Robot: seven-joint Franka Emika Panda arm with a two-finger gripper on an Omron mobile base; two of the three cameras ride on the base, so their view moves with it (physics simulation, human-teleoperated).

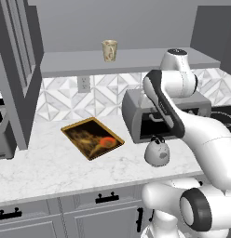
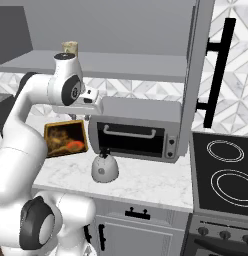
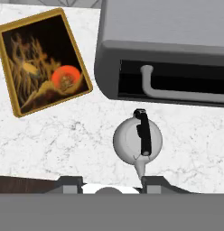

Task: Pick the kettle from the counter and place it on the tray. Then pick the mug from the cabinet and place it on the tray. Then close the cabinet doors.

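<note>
The two dark fingers (image 3: 80,184) stand apart at the bottom of the hand view, released and grasping nothing, above the kettle (image 3: 137,142). The kettle sits upright on the white marble desk (image 1: 47,165), its spout toward the fingers, just in front of the grey toaster oven (image 2: 134,128). The tray (image 1: 92,137) lies flat on the desk, well apart from the kettle. The mug (image 1: 109,50) stands on the shelf of the cabinet (image 1: 136,59), whose doors (image 1: 17,69) are open.
</note>
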